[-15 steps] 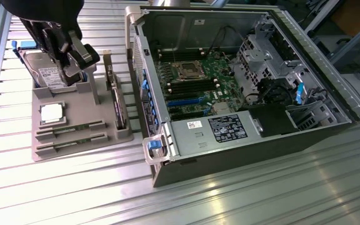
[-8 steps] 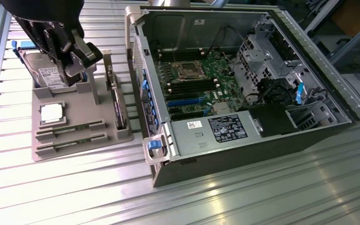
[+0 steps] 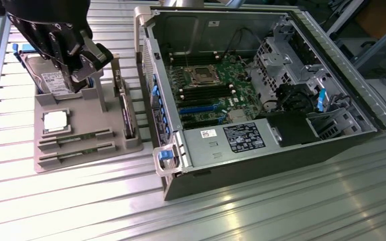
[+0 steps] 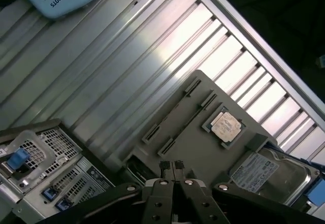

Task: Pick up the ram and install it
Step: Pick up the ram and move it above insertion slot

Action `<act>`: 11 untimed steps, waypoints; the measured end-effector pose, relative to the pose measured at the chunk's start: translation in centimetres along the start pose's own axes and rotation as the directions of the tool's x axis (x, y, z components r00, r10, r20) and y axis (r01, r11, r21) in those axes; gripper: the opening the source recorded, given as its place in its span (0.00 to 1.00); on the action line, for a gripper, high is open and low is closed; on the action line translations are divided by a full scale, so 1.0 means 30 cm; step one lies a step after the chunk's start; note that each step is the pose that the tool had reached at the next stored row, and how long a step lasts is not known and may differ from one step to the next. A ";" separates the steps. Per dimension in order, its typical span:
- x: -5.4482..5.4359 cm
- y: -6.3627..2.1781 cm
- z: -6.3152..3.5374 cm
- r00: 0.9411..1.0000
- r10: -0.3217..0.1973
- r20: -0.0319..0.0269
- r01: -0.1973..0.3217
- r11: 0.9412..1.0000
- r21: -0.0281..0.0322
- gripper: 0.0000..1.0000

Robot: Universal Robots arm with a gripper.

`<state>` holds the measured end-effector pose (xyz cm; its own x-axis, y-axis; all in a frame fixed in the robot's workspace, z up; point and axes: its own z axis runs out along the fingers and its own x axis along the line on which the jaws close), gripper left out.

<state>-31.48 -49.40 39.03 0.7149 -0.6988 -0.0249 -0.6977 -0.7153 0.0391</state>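
Note:
My gripper (image 3: 86, 73) hangs shut with nothing between its fingers, above the back part of a grey parts holder (image 3: 116, 145) on the exterior view's left. In the wrist view the closed fingertips (image 4: 171, 165) meet over the holder (image 4: 195, 142). Two long slots at the holder's front carry thin dark strips (image 3: 76, 137) that look like the ram standing on edge; I cannot tell for sure. The open computer case (image 3: 260, 150) lies on the exterior view's right, with its green motherboard (image 3: 210, 85) and dark memory slots exposed.
The holder also carries a square silver processor (image 3: 56, 121), a hard drive (image 3: 49, 80) standing at the back, and a card on edge (image 3: 127, 113). A silver-grey power supply (image 3: 243, 136) and drive cages (image 3: 293, 60) fill the case's near and far-right parts. The table is ribbed aluminium (image 3: 280, 201).

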 end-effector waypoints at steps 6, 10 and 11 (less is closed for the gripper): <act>0.000 0.000 0.000 0.996 -0.086 -0.003 0.086 0.996 -0.002 0.11; 0.000 0.000 0.000 0.989 -0.150 -0.006 0.150 0.989 -0.004 0.11; 0.000 0.000 0.000 0.987 -0.162 -0.006 0.162 0.987 -0.005 0.11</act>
<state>-31.48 -49.40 39.02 0.8190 -0.5733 -0.0248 -0.5723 -0.8191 0.0391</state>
